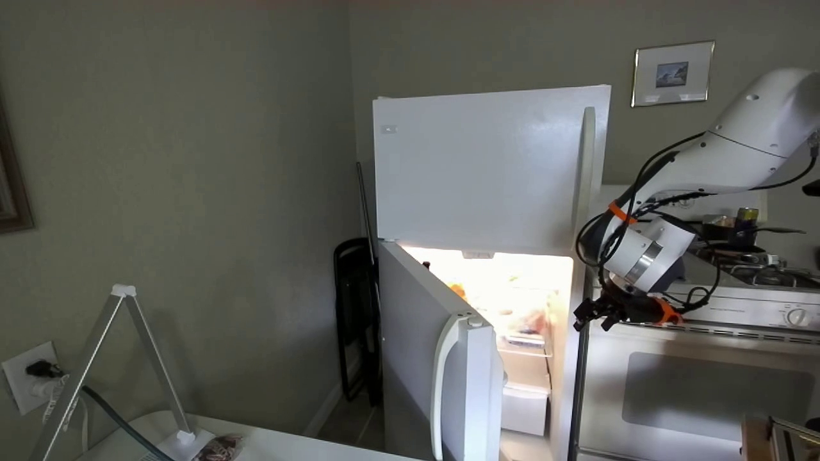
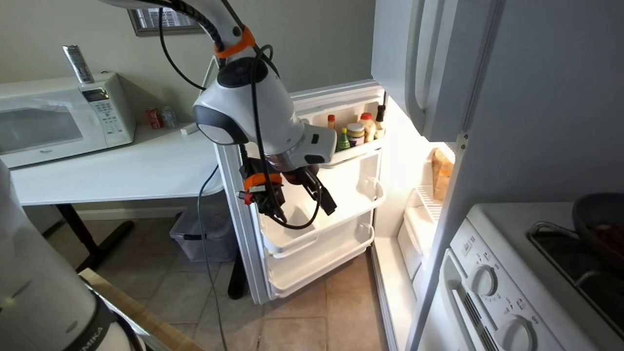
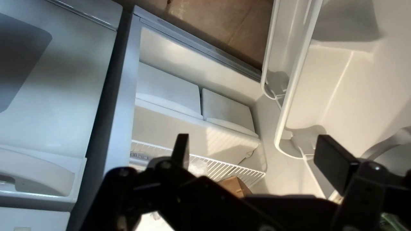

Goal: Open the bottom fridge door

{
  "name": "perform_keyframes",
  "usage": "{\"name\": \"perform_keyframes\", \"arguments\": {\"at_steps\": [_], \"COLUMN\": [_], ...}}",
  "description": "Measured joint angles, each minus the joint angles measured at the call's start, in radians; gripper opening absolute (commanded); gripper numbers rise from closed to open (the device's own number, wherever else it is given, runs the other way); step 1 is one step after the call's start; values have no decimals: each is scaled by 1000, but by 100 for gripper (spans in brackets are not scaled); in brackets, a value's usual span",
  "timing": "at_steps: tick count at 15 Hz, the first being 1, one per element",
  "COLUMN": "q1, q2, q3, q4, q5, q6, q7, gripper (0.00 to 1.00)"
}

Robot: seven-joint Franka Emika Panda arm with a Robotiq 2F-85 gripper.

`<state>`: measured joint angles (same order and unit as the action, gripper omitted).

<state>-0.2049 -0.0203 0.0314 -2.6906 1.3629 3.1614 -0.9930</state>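
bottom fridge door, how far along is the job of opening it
Done, by the look of it: the bottom fridge door stands well open, its inner bins exposed in an exterior view. In hand: nothing; the gripper is open and holds nothing. Left: probably nothing, unless a wider swing is wanted.

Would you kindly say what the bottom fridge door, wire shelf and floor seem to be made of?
Bottom fridge door: probably painted metal outside, smooth and plain white. Wire shelf: likely coated metal, from its thin white rods. Floor: apparently matte ceramic or stone tile, showing joint lines.
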Motion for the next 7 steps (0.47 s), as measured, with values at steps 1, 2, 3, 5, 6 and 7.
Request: {"name": "perform_keyframes", "arguments": {"at_steps": [1, 2, 3, 5, 6, 7], "q1": [0, 0, 1, 1, 1, 1], "q2": [-2, -4, -7, -13, -15, -16], "q3": [0, 1, 2, 2, 2, 2], "q4": [3, 5, 6, 8, 8, 8], "q5": [0, -3, -12, -21, -21, -22], "q6": [2, 18, 38, 51, 51, 51], "q7": [0, -4, -15, -27, -30, -31], "gripper": [100, 100, 100, 100, 100, 100]}}
